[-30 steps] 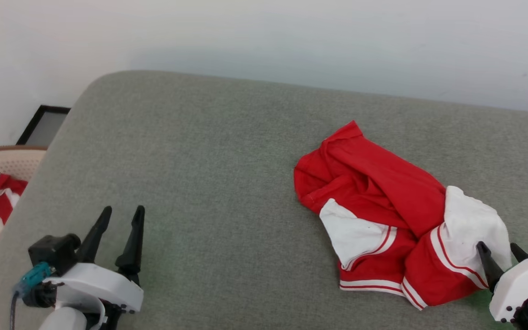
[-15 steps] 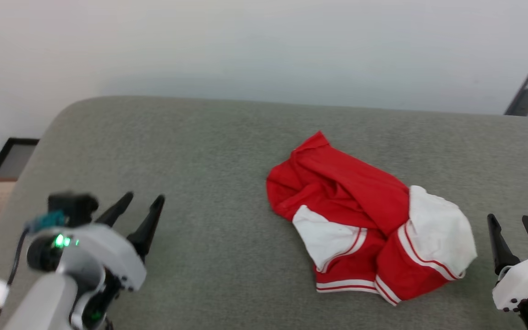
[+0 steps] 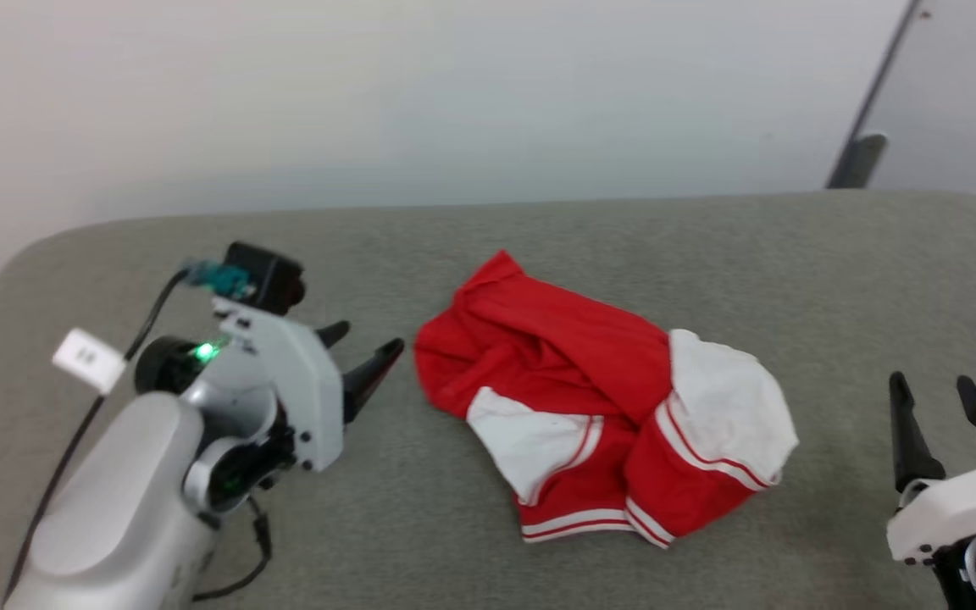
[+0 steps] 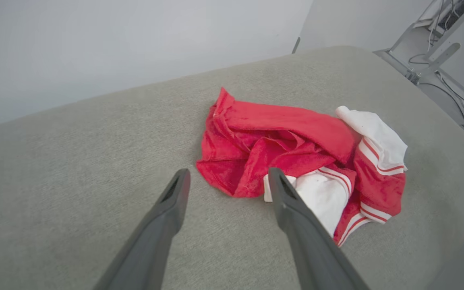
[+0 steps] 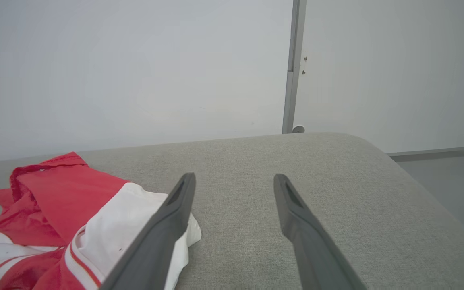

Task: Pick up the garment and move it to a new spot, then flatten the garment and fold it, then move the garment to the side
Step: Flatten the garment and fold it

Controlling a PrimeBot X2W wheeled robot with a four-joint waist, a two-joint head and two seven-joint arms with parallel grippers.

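The garment [image 3: 598,415] lay crumpled on the grey cushion [image 3: 708,246], apparently awaiting flattening. The left gripper [image 3: 371,336], near its red edge, and the right gripper [image 3: 930,381] both stood spread, empty. Next, 2 corners likely needed pinching.

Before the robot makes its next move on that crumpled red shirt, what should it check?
1. Left end effector open and empty: ok.
2. Right end effector open, apart from the garment: ok.
3. Garment wholly on the grey cushion: ok.
4. Garment flat enough to fold: not ok, it lies bunched.
5. Which side of the garment faces up: cannot tell.
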